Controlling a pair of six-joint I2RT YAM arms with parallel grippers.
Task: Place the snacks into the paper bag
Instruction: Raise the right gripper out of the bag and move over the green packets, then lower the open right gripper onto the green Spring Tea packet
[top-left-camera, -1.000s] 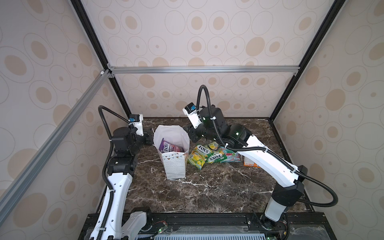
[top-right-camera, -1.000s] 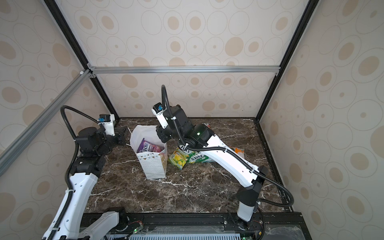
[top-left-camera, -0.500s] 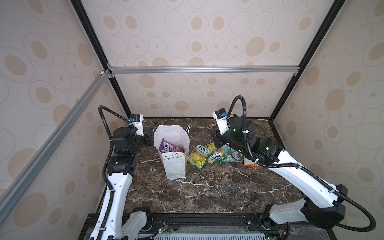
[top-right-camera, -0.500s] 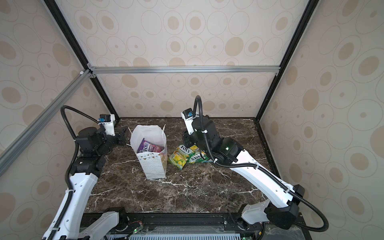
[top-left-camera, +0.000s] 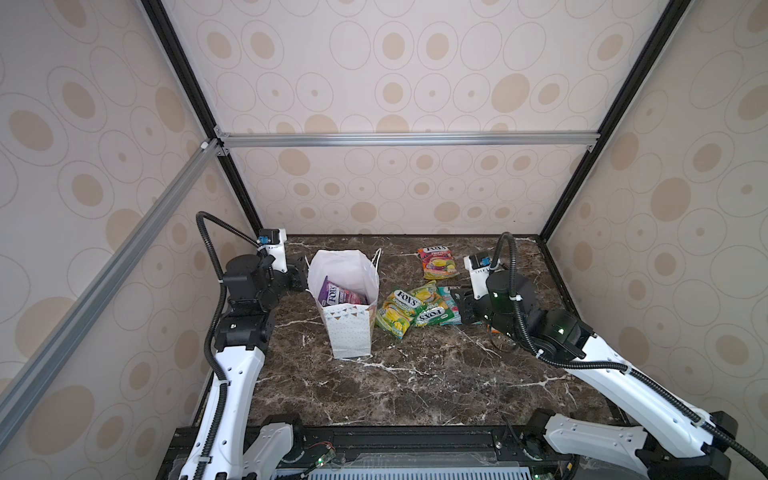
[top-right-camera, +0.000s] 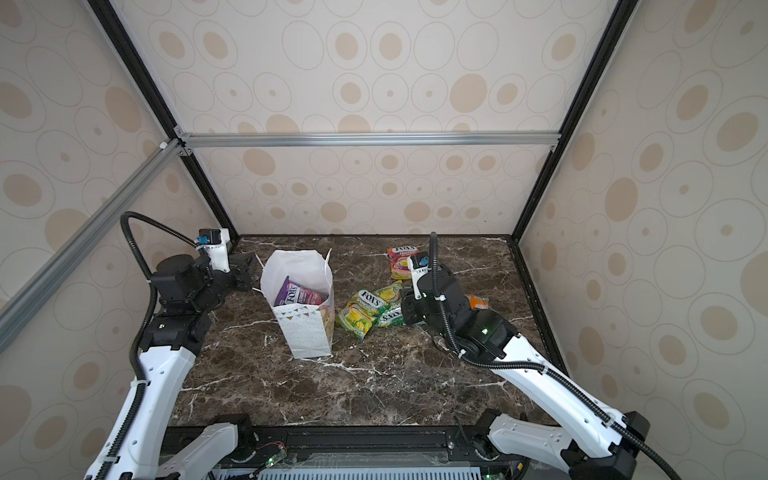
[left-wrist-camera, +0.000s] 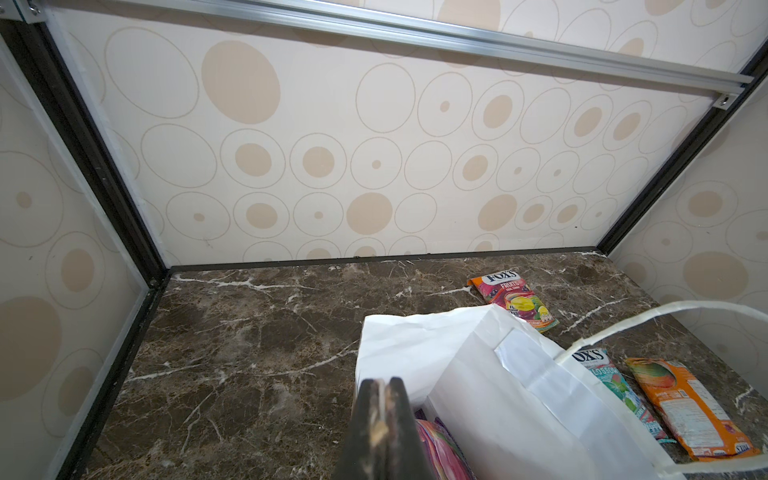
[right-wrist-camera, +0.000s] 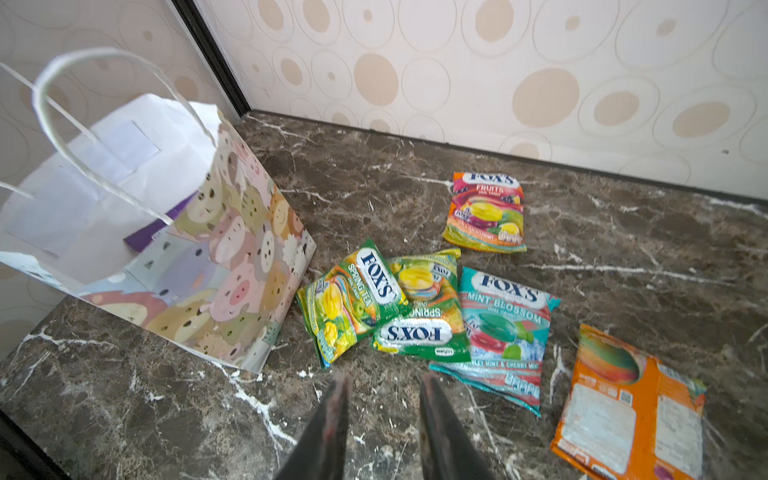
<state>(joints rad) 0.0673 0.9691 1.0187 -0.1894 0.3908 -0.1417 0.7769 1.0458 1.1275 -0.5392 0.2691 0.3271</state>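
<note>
From my end: paper bag (top-left-camera: 351, 336) stands upright on the marble table (top-left-camera: 415, 374), left of centre in both top views, mouth open, w/ a purple pouch (top-left-camera: 337, 296) leaning inside. L gripper (left-wrist-camera: 380, 386) sits at the bag's rim, on the side away from the loose snacks. Its fingers are pressed together w/ a pale sliver btwn them, and I can't tell if that's bag paper or just worn pads. R gripper (right-wrist-camera: 385, 378) hangs high over bare marble, fingers apart w/ nothing btwn them, tips just short of the pile. The pile lies just beside the bag: a green-yellow pouch (right-wrist-camera: 353, 299) marked Spring Tea is nearest the bag. It overlaps a second green pouch (right-wrist-camera: 424, 320) whose logo is turned the opposite way, and a teal pouch (right-wrist-camera: 505, 328) marked Mint Blossom touches that one. Fruits pouch (right-wrist-camera: 486, 212) lies apart from the pile, nearer the back wall (top-left-camera: 395, 187). Orange pouch (right-wrist-camera: 623, 411) lies printed-back up, near the teal one but not touching it. All 5 loose ones lie flat on the table, outside the bag.
</note>
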